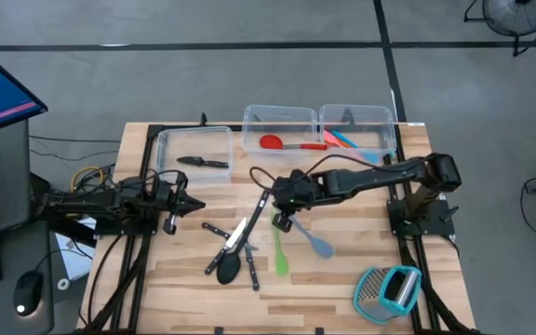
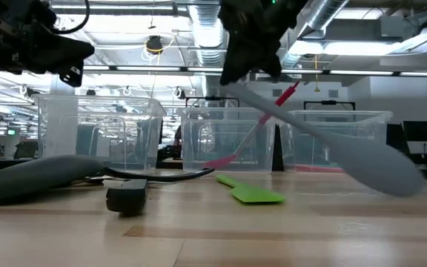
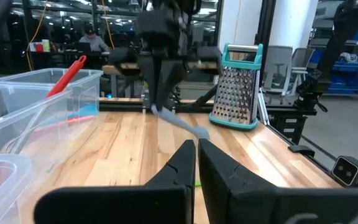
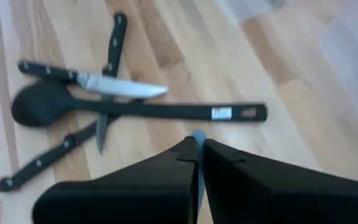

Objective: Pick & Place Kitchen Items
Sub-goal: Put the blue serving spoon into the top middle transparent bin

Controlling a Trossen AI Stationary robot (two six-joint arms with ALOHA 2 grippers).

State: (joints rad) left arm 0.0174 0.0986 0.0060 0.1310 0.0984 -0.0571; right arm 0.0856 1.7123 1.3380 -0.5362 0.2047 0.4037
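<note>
Above the middle of the desk [image 1: 156, 279], the right claw [image 1: 285, 221] pinches the handle end of the grey-blue spatula [image 1: 316, 242], its fingers pressed together on the thin handle. The spatula hangs lifted: in the low view its blade slopes down and away from the claw, and from above its long axis runs on a diagonal, handle toward the desk's middle and blade toward the front right corner.

Some sorting already looks done. At the far edge, the left bin [image 1: 194, 149] holds one black-handled knife [image 1: 203, 162], the middle bin [image 1: 280, 130] the red spoon [image 1: 291, 144], and the right bin [image 1: 359, 130] pink and blue spatulas. More is left: the black spoon [image 1: 240, 256] and several knives [image 1: 221, 234] lie crossed just front of centre, and the green spatula [image 1: 279, 253] lies beside them, its long axis running front to back. The teal grater [image 1: 389, 290] rests near the front right corner.

The left claw [image 1: 194, 207] waits over the left edge, fingers pressed together on nothing, pointing toward the desk's middle.

I judge the task well short of half done, with the held spatula likely bound for a far bin.
</note>
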